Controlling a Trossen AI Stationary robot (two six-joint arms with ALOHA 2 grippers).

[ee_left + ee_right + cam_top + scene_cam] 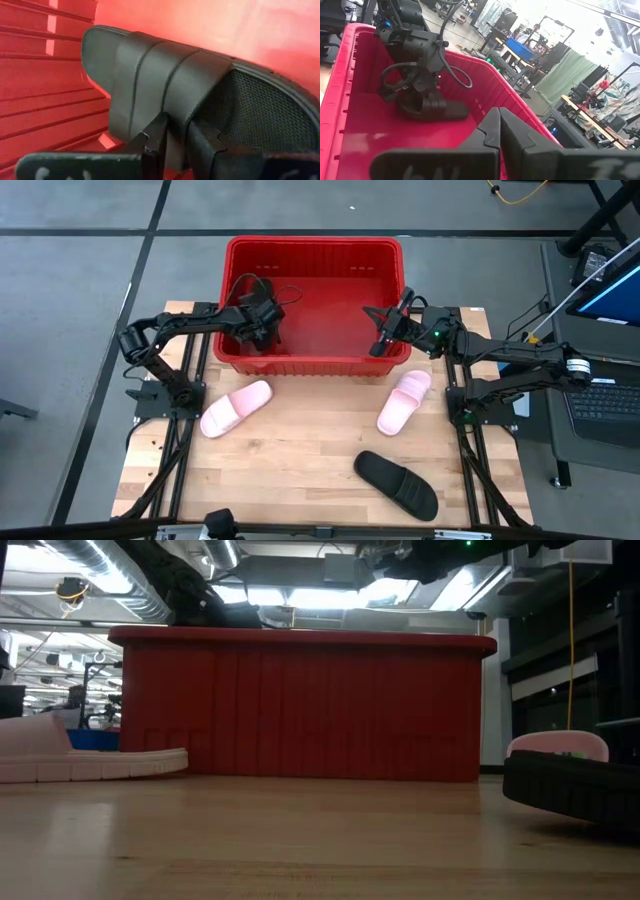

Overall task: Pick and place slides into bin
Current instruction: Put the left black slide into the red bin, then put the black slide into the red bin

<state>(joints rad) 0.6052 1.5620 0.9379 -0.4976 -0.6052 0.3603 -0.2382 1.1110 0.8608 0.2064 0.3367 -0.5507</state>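
Observation:
The red bin [310,243] stands at the table's far side. My left gripper [258,330] is down inside the bin's left part, shut on a black slide [150,75]; the right wrist view shows this slide [445,110] low in the bin. My right gripper [380,340] is shut and empty, above the bin's right part, and also shows in the right wrist view [498,120]. Two pink slides [235,408] [404,401] and a second black slide [397,483] lie sole-down on the table. My left gripper pinches the black slide's wide strap [176,127] between its two fingers [156,136], one inside the strap's opening and one outside. The fingers come from above, slanting down into the bin. Whether the slide's sole rests on the bin floor, I cannot tell.
The bin's tall near wall [300,710] stands between the table's slides and its inside. In the low view one pink slide [80,755] lies at the left and the black slide [575,790] at the right. Bare wooden table lies between them. Equipment stands beyond the table's right edge.

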